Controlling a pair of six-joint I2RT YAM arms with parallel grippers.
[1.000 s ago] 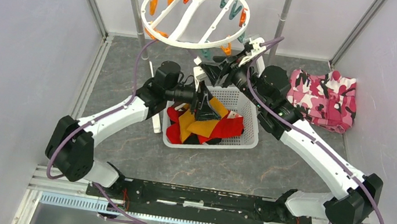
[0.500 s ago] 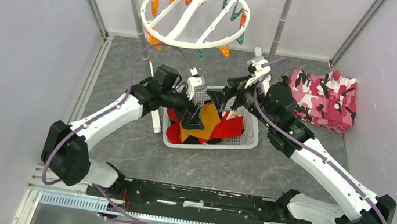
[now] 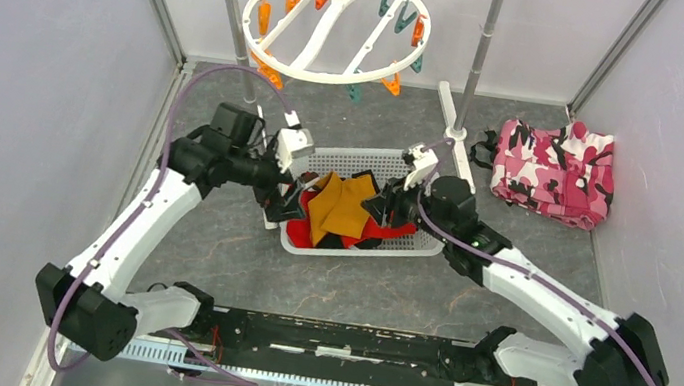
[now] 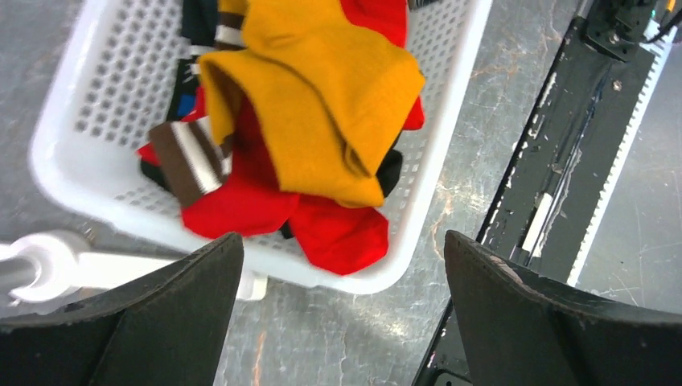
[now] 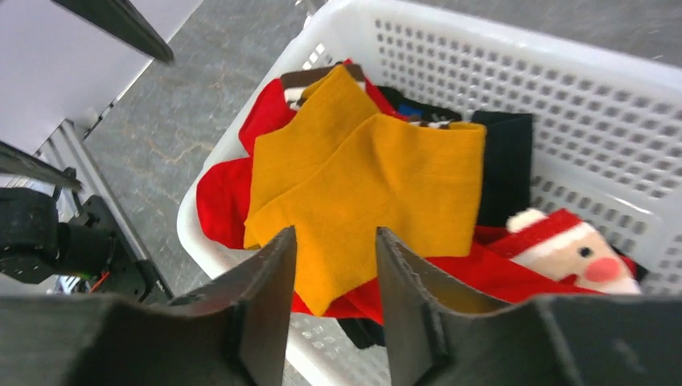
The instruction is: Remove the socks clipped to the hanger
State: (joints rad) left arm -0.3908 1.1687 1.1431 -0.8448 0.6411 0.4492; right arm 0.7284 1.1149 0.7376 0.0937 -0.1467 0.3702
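The socks lie in a pile in the white perforated basket (image 3: 411,247). A mustard-yellow sock (image 3: 342,203) is on top, with red and black ones under it. The round white hanger (image 3: 329,80) hangs at the back with bare orange and teal clips; I see no sock on it. My left gripper (image 3: 294,204) is wide open and empty at the basket's left end. Its view shows the yellow sock (image 4: 322,104), a red sock (image 4: 338,233) and a striped cuff (image 4: 189,161). My right gripper (image 3: 382,207) hovers over the pile, jaws partly open and empty, above the yellow sock (image 5: 378,177).
A pink camouflage cloth (image 3: 555,171) lies at the right. The rack's poles (image 3: 485,42) and white foot (image 3: 455,113) stand behind the basket. Grey walls close both sides. The black base rail (image 3: 338,339) runs along the front. A Santa-patterned sock (image 5: 571,245) and a black sock (image 5: 503,165) lie in the basket.
The right gripper has come down and away from the hanger. The left arm has drawn back to the basket's left end and the right has sunk over the pile. The yellow sock now lies spread on top.
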